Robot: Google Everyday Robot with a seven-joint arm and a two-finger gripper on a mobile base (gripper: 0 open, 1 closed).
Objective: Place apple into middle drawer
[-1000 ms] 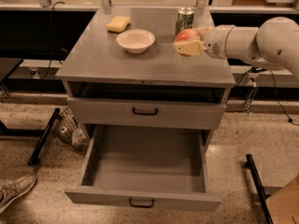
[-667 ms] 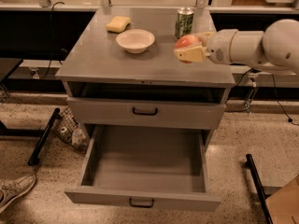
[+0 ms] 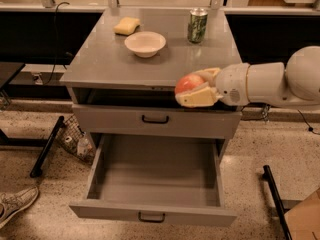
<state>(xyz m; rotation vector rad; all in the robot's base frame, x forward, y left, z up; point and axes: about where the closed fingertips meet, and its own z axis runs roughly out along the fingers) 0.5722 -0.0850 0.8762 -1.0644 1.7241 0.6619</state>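
My gripper is shut on the reddish-orange apple, with cream fingers above and below it. It holds the apple in the air in front of the cabinet top's front edge, right of centre, above the drawers. The middle drawer, the lowest one with a small black handle, is pulled out wide open and its grey inside is bare. The drawer above it is shut. My white arm reaches in from the right.
On the grey cabinet top stand a white bowl, a yellow sponge and a green can. A black frame leg and a shoe lie at the left; a black bar stands at the right.
My gripper has carried the apple off the cabinet top, toward the front and down, so it now hangs ahead of the top's front edge. The view has not shifted.
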